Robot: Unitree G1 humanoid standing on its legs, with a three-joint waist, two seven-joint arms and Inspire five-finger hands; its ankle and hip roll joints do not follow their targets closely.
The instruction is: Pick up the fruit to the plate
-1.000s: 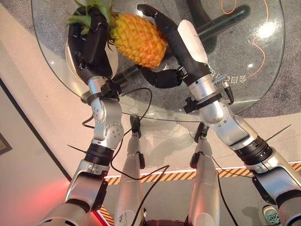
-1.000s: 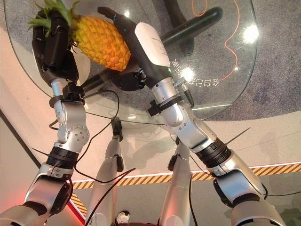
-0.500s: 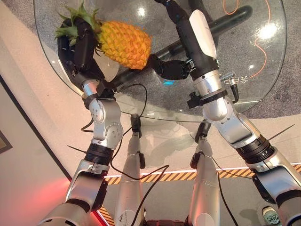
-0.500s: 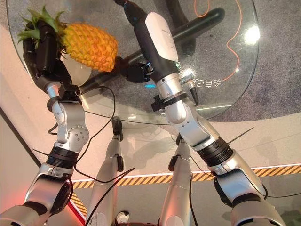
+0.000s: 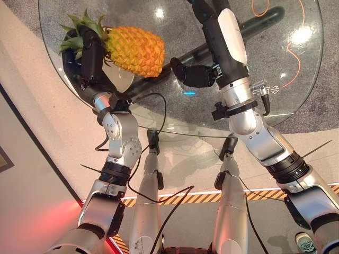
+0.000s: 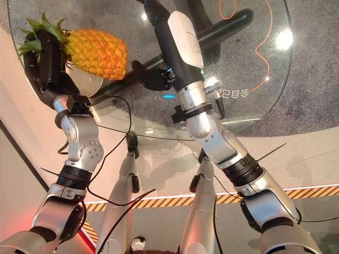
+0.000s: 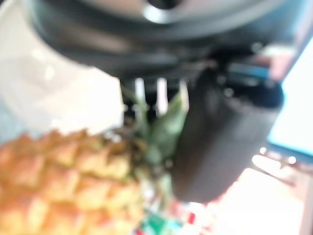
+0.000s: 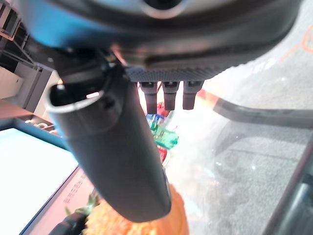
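right robot hand [image 5: 193, 74] released pineapple [image 5: 133, 51], withdrew

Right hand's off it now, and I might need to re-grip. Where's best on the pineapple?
Take the pineapple round its bare rounded end, from the robot's right. It lies sideways above the plate, and the left hand already holds the crown end, so only that end is free.

Head stereo pair looks steeply down on the glass table [image 5: 296, 79]; both eyes share it. Each wrist camera faces along its hand at very close range, both catching the pineapple [image 7: 58, 186].
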